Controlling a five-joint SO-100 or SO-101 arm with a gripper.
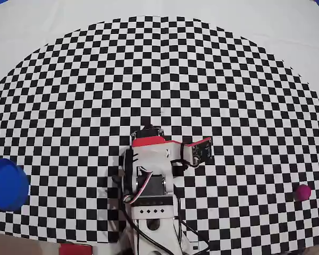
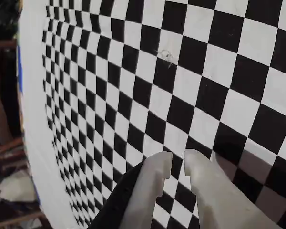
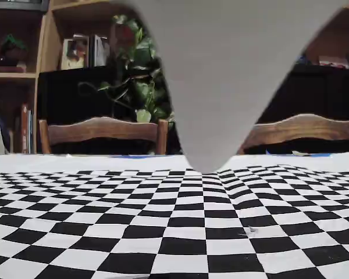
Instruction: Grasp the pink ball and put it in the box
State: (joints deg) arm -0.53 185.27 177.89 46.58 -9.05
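Item: pink ball (image 1: 303, 192). It is found in the overhead view at the far right edge of the checkered mat (image 1: 159, 69), resting alone and well apart from the arm (image 1: 154, 175).

Item: box (image 1: 7, 184). A round blue container is seen in the same view at the far left edge of the mat, on the opposite side of the arm from the ball.

Item: gripper (image 2: 177, 164). In the wrist view the two pale fingers (image 2: 155, 179) are held nearly together with a narrow gap between the tips; nothing is held between them. Bare checker squares alone are shown beneath.

Item: fixed view. A grey arm part (image 3: 221, 75) fills the upper middle; chairs and shelves are seen behind the table. Neither ball nor box is shown here.

Step in hand, as judged: the reach toward the ball, not yet begun. It is judged best done by swinging the arm to the right of the overhead view, with the fingers spread wider than the ball before descent. The ball is smooth and is expected to roll if nudged, so it should be straddled squarely and closed upon at its widest part.
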